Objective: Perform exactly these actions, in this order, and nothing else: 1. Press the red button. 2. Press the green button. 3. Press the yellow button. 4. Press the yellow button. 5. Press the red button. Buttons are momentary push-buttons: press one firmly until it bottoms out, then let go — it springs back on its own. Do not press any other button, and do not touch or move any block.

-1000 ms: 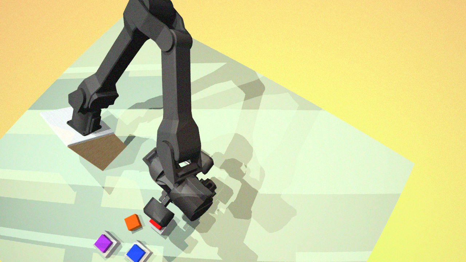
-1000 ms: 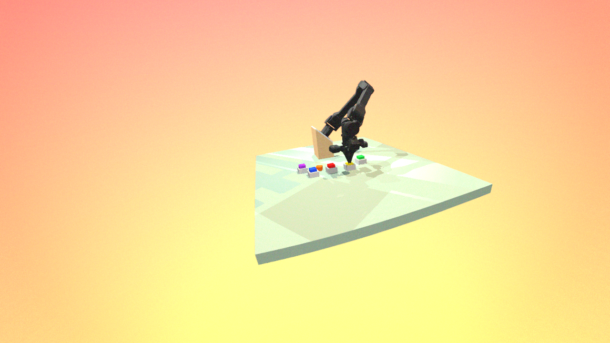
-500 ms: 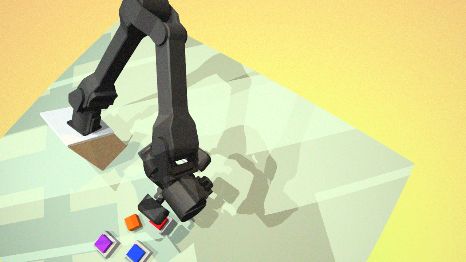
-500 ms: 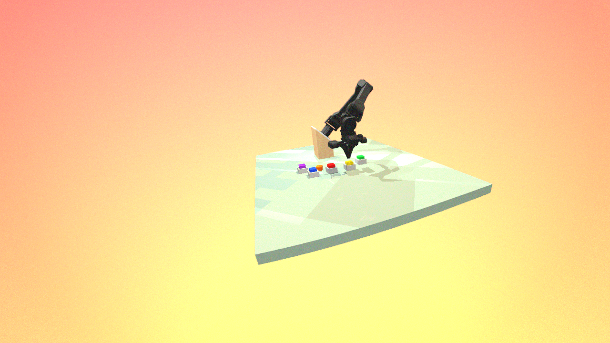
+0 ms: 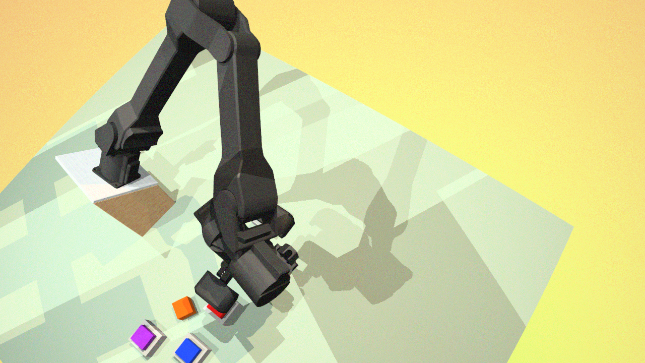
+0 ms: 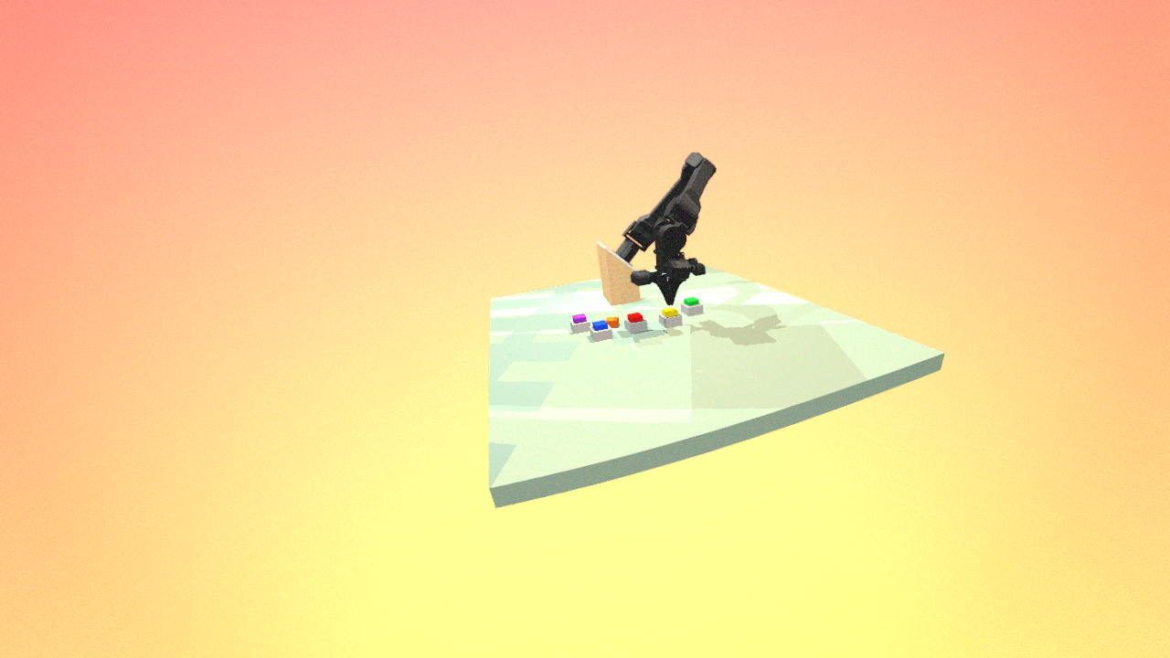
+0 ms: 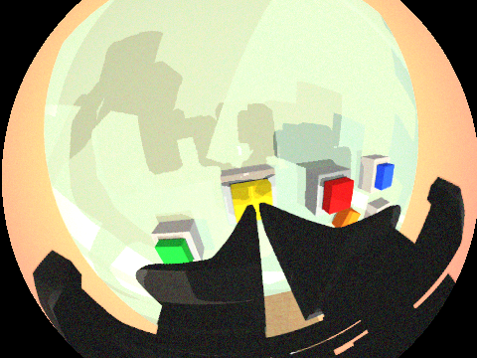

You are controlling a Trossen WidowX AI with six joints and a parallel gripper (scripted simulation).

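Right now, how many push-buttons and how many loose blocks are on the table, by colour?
Buttons: 5, namely purple, blue, red, yellow, green.
Blocks: 1, orange.
Total: 6.

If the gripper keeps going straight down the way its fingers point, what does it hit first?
Most likely the yellow button: the shut gripper points down at it, tips just over its cap. Whether they already touch is unclear.
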